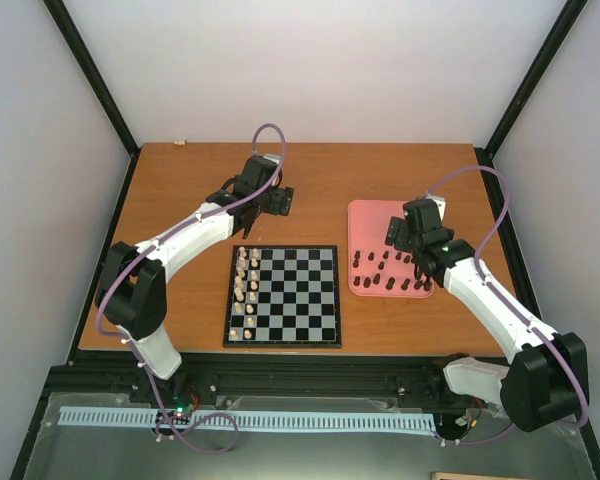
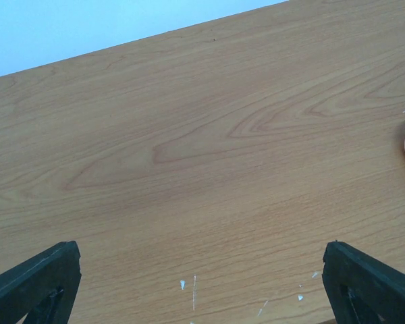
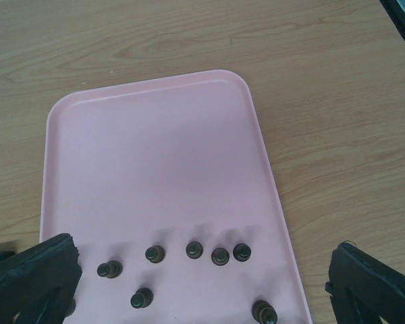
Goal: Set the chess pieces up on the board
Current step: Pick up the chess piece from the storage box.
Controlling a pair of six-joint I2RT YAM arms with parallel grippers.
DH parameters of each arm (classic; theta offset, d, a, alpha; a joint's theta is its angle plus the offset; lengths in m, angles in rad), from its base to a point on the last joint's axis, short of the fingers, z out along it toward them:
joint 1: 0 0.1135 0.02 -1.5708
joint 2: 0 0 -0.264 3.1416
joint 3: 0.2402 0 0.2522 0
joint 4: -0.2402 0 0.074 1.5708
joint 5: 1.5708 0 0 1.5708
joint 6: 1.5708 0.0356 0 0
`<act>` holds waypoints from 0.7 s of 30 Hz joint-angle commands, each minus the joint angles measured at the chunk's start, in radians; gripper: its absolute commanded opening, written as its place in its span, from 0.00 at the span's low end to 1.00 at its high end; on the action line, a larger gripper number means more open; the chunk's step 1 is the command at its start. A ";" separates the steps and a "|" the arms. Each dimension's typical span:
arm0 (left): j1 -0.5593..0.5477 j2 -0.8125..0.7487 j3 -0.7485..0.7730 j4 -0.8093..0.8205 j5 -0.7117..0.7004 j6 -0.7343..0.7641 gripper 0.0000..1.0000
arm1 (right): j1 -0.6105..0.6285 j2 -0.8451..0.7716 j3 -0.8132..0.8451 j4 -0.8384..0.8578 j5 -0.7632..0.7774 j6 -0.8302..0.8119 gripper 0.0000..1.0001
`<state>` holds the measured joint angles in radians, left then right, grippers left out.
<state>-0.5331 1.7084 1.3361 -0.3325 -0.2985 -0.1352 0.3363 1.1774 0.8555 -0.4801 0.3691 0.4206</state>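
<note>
Both wide apart, empty: left fingers (image 2: 34,280) over table (image 2: 202,135), right fingers (image 3: 30,273) over chess pieces (image 3: 194,250).

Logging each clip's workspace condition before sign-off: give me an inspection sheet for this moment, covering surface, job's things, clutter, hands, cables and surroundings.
Surface: wooden table, a few white flecks.
Job's things: board near the middle; dark pieces on the pink tray to its right, none seen on the board; pale pieces stand in its two left columns.
Clutter: small pale scrap at the far edge.
Hands: left hand open over bare table beyond the board; right hand open above the tray, holding nothing.
Cables: a purple cable loops off each arm, clear of the pieces.
Surroundings: white walls, black posts.
</note>
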 commanded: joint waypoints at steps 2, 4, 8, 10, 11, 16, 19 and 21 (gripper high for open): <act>0.005 -0.007 0.040 -0.006 -0.017 -0.009 1.00 | 0.007 0.022 0.015 0.005 0.041 0.018 1.00; 0.006 -0.010 0.038 -0.004 -0.016 -0.010 1.00 | 0.007 0.027 0.017 0.002 0.063 0.019 1.00; 0.005 -0.010 0.037 -0.006 -0.020 -0.009 1.00 | 0.007 0.013 -0.015 0.020 0.100 0.014 1.00; 0.005 -0.009 0.035 -0.007 -0.025 -0.009 1.00 | 0.007 0.001 -0.028 0.036 0.088 -0.006 1.00; 0.005 -0.009 0.035 -0.006 -0.026 -0.009 1.00 | 0.007 -0.009 -0.032 0.043 0.079 -0.010 1.00; 0.005 -0.010 0.038 -0.009 -0.022 -0.012 1.00 | 0.007 -0.021 -0.042 0.061 0.024 -0.025 1.00; 0.005 -0.012 0.037 -0.009 -0.017 -0.014 1.00 | 0.037 -0.009 -0.036 0.027 0.048 0.006 1.00; 0.005 -0.013 0.036 -0.009 -0.019 -0.012 1.00 | 0.110 0.007 -0.025 -0.022 0.098 0.030 1.00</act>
<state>-0.5331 1.7084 1.3361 -0.3355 -0.3103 -0.1360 0.3527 1.1759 0.8181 -0.4557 0.4053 0.4099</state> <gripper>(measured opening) 0.998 1.000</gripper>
